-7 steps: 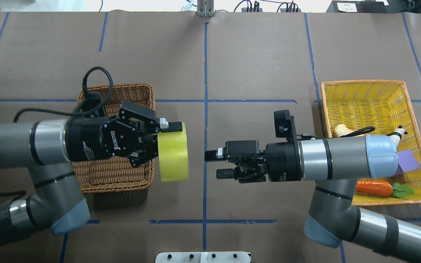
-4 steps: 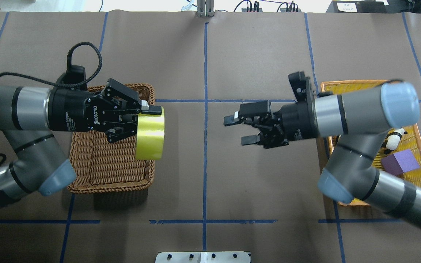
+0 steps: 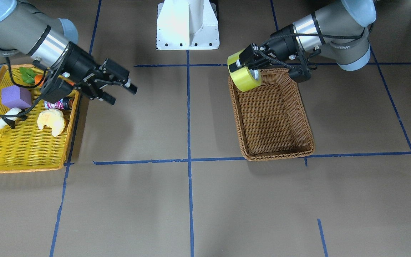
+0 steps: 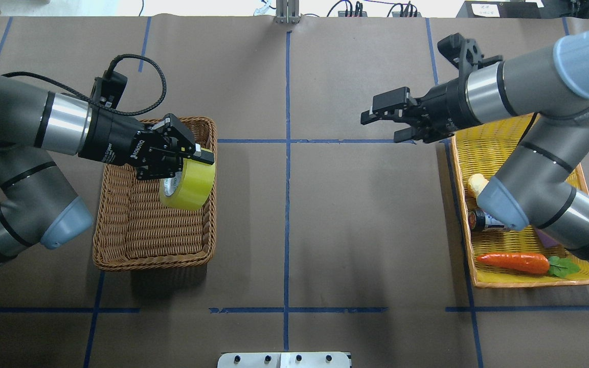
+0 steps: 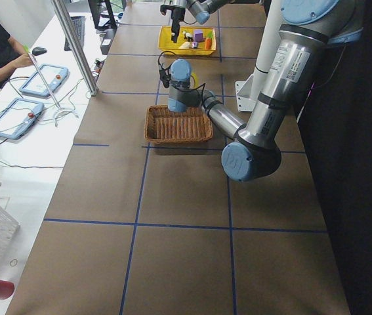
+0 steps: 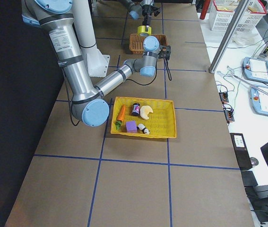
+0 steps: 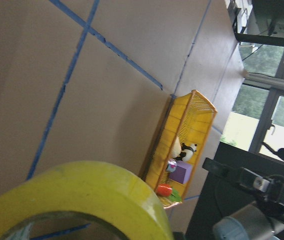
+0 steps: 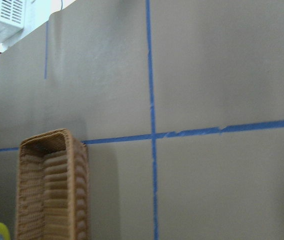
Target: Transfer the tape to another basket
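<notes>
While the left fingers [image 4: 204, 156] are clenched on the wall of the tape [image 4: 192, 185], roll tilted, raised over the centre-side edge of the basket [image 4: 151, 263], right fingers [image 4: 387, 101] spread wide, empty, above the tabletop [image 4: 350, 230] beside the yellow tray [image 4: 529, 279].

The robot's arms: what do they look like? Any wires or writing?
The left arm and right arm are grey tubes with pale blue joint caps and silver wrist rings. The left gripper and right gripper are black, two-fingered. A black braided cable loops off the left wrist; small white lettering marks that gripper.
</notes>
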Tool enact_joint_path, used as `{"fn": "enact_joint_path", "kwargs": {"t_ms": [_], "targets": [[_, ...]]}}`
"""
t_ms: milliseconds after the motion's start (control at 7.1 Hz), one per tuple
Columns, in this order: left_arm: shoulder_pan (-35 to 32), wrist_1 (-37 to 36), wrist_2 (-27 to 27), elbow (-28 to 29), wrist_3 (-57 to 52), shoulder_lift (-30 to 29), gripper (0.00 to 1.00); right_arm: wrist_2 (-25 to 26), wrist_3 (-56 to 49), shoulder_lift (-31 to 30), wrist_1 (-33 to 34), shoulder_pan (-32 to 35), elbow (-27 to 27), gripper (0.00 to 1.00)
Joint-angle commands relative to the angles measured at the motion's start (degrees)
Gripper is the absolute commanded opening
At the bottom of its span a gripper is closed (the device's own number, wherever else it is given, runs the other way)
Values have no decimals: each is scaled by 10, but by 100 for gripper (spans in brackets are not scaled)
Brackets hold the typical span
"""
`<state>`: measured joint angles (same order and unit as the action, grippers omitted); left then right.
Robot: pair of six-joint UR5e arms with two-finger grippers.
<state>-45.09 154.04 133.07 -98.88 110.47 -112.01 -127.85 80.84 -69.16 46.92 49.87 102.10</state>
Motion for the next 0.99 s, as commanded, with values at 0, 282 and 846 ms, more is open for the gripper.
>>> {"fn": "enact_joint_path", "kwargs": {"t_ms": [0,282,846], "targets": [[-4,-142,3,0,-146,1,0,19,-188,-3,146,39,0,100],[0,-265,-6,0,-279,2,0,37,-405,-17,289,79,-1,100],[52,-396,-124,2,-388,22,2,24,-546,-51,351,140,0,100]]}}
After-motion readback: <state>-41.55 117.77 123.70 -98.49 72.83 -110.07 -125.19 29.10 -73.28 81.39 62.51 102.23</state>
